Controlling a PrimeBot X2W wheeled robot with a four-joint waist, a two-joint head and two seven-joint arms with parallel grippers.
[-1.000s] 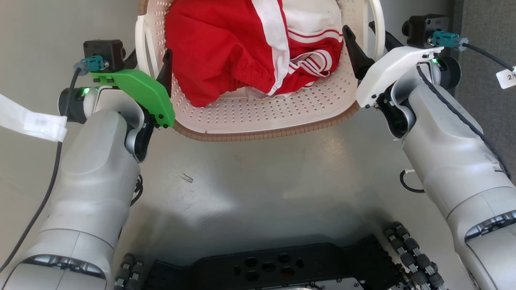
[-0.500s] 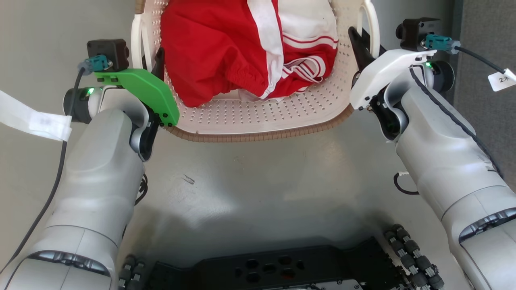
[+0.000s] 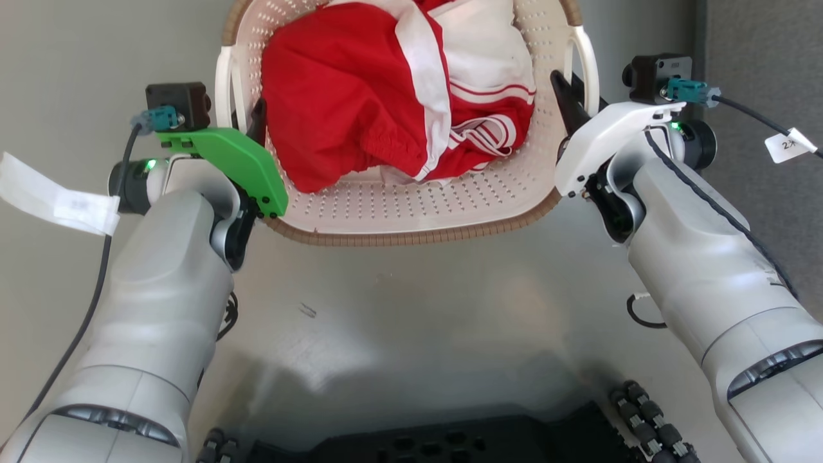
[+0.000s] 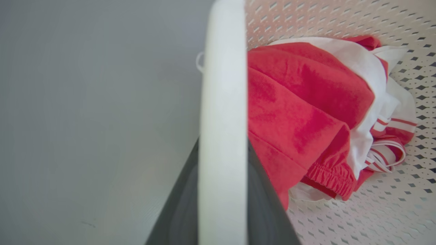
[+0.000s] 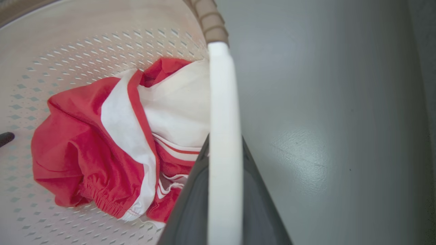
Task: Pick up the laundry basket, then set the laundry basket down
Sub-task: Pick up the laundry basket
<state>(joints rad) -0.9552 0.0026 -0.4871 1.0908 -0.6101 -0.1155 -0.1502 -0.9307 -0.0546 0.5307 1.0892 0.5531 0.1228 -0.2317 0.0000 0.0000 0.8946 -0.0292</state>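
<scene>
Holding the basket: the small cream-white perforated plastic laundry basket (image 3: 418,202) with a brown woven-look rim sits ahead of the robot, between both arms, with the grey floor (image 3: 418,308) around it. I cannot tell whether it rests there or hangs clear.
Load: a crumpled red-and-white garment (image 3: 347,96) lies inside.
Left gripper (image 3: 251,112): clamped on the left white loop handle (image 4: 223,136), with a dark finger on either side.
Right gripper (image 3: 569,87): clamped the same way on the right white loop handle (image 5: 221,153).
Tilt risk: if one arm travels faster than the other, the basket would likely tip and the garment slide.
Slip risk: the smooth, narrow handles could swivel or slide between the fingers, and arms drifting apart might flex the loops.
Writing: the white paper tag (image 3: 787,146) on the right arm's cable reads "2" plus an unreadable mark. Print on the white tape strip (image 3: 58,202) on the left cable is blurred.
</scene>
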